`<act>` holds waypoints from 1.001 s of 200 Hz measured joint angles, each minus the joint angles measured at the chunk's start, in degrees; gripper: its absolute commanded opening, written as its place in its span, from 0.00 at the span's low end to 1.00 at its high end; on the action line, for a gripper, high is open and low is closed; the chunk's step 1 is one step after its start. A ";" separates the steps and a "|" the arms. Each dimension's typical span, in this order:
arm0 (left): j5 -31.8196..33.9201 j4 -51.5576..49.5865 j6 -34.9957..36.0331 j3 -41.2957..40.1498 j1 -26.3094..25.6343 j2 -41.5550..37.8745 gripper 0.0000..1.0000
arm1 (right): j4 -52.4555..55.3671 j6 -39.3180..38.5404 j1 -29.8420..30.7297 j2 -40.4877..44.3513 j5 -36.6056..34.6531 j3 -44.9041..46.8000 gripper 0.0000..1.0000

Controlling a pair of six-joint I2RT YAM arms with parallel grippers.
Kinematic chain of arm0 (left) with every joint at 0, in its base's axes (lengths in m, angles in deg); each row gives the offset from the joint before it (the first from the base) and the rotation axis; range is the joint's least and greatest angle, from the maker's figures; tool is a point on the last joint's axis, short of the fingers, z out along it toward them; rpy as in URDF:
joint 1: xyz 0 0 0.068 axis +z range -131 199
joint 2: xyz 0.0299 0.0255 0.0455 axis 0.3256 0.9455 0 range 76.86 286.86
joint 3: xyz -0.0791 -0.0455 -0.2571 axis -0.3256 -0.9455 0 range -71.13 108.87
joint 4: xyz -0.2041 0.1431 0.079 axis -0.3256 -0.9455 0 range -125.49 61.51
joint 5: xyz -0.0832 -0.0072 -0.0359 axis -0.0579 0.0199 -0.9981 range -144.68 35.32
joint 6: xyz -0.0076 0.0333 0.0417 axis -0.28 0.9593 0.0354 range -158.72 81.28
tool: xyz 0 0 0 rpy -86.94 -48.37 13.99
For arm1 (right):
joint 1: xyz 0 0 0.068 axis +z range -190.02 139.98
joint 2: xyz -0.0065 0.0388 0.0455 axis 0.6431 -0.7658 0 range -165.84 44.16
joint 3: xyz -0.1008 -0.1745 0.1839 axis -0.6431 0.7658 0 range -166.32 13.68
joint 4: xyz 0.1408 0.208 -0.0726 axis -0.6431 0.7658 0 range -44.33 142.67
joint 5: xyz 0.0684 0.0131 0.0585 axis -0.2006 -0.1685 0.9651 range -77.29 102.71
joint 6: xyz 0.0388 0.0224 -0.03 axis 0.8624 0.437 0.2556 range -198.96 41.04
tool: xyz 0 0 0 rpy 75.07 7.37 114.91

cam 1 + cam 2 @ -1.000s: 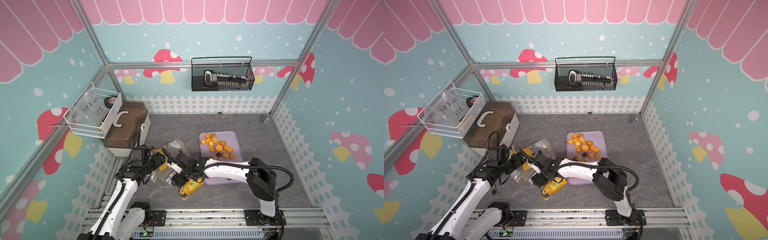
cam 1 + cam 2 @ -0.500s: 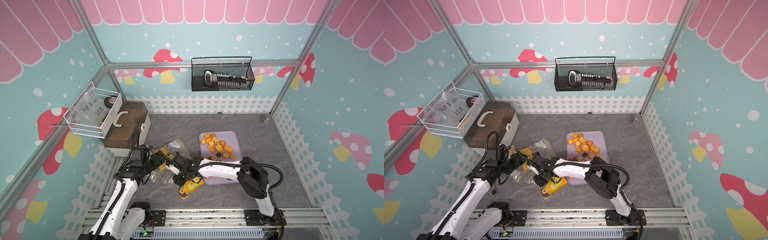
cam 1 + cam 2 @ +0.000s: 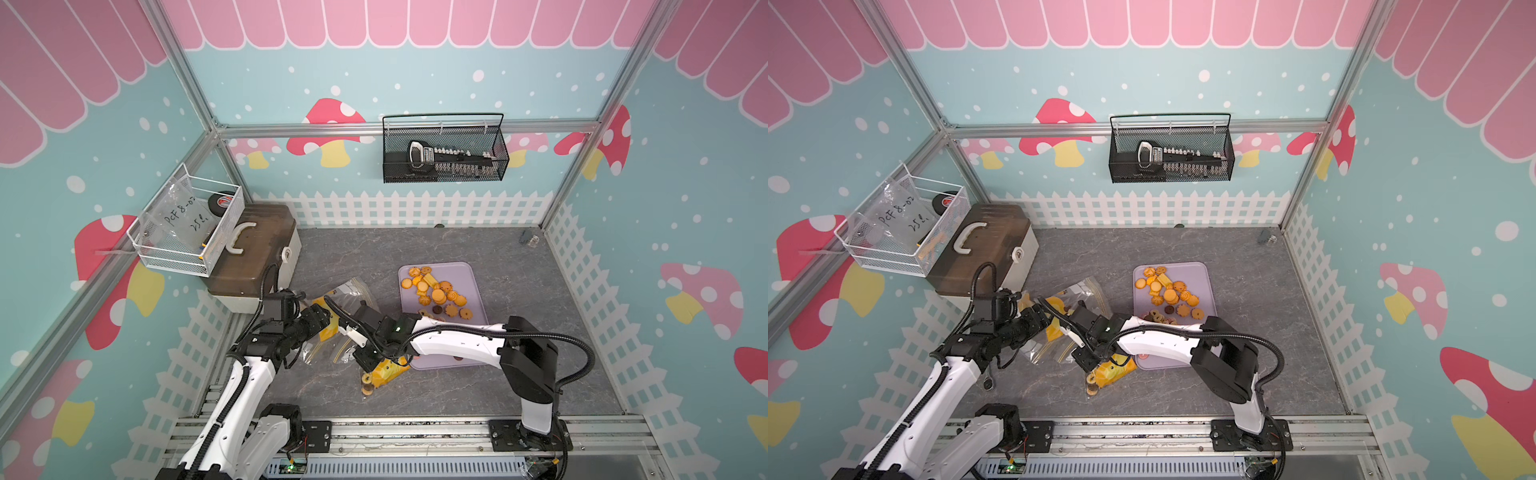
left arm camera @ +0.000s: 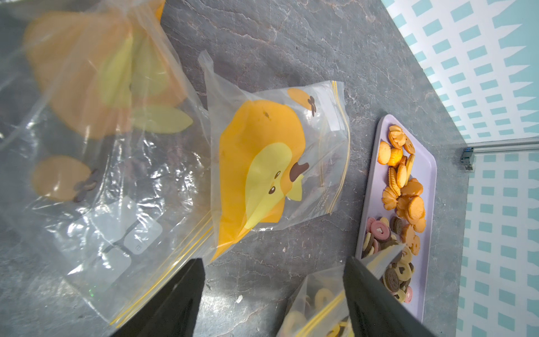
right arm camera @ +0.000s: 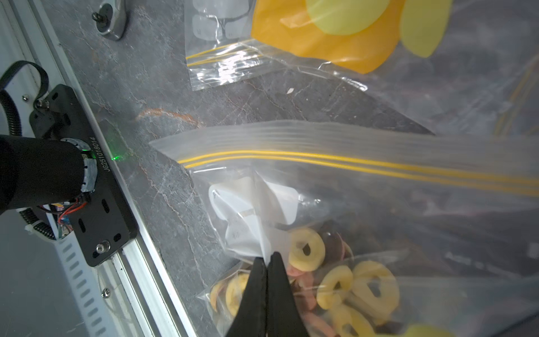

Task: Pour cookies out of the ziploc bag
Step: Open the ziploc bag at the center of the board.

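Note:
The ziploc bag (image 5: pixel 350 204) lies near the table's front, clear with a yellow zip line. It appears in both top views (image 3: pixel 384 372) (image 3: pixel 1111 372) and in the left wrist view (image 4: pixel 318 303). Yellow, pink and brown ring cookies (image 5: pixel 306 253) fill it. My right gripper (image 5: pixel 267 259) (image 3: pixel 365 361) is shut, pinching a fold of the bag's film. More cookies (image 3: pixel 436 291) (image 4: pixel 402 181) lie on the lavender tray (image 3: pixel 473 274) (image 4: pixel 428 163). My left gripper (image 4: pixel 274 261) (image 3: pixel 322 320) hovers open over bare table beside the bag, holding nothing.
Two empty orange-printed zip bags (image 4: pixel 262 163) (image 4: pixel 102 146) lie left of the tray. A metal ratchet (image 5: pixel 110 20) rests near the front rail (image 5: pixel 140 262). At back left stand a brown-lidded box (image 3: pixel 253 253) and a white wire basket (image 3: pixel 187 228); a black mesh basket (image 3: pixel 444 153) hangs on the back wall.
My right gripper shifted slightly at the cookie bag and closed from open to shut on its film. The left arm stayed still and open.

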 measured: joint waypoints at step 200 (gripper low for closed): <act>-9.53 33.33 -3.21 -14.21 -21.55 3.80 1.00 | -18.14 10.16 -13.53 24.68 2.62 30.29 0.00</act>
